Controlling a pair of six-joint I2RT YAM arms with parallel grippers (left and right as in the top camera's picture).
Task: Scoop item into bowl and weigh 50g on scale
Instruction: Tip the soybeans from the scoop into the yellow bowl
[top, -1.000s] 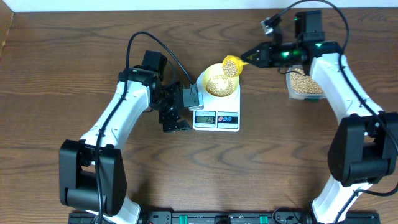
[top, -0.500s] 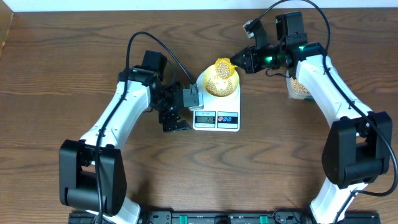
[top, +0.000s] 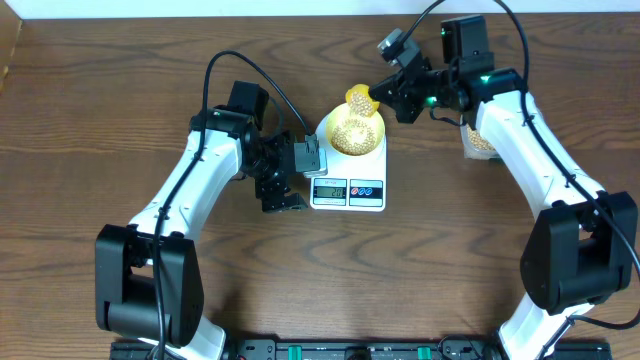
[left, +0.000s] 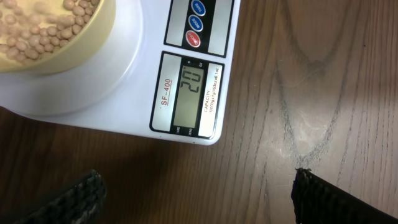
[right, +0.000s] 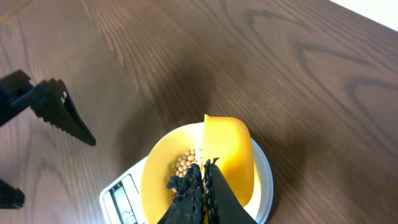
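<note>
The white scale (top: 378, 168) stands mid-table with the pale yellow bowl (top: 327, 128) on its platform, tan beans (top: 350, 133) inside. My right gripper (top: 388, 97) is shut on the handle of the bright yellow scoop (top: 360, 101), which hangs tipped over the bowl's far edge. In the right wrist view the scoop (right: 231, 149) shows its back above the bowl (right: 154, 182) and beans (right: 185, 162), my right gripper (right: 205, 169) in front of it. My left gripper (top: 284, 182) stands open left of the scale; in its view, the left gripper (left: 199, 199) faces the scale (left: 193, 37), whose display reads 20.
A clear plastic container (top: 482, 142) with more beans sits at the right, partly hidden under the right arm. Both arms reach in from the front corners. Bare wood table surrounds the scale.
The right arm has carried the scoop leftward from beside the bowl to over its far edge and tipped it. The left arm has stayed still.
</note>
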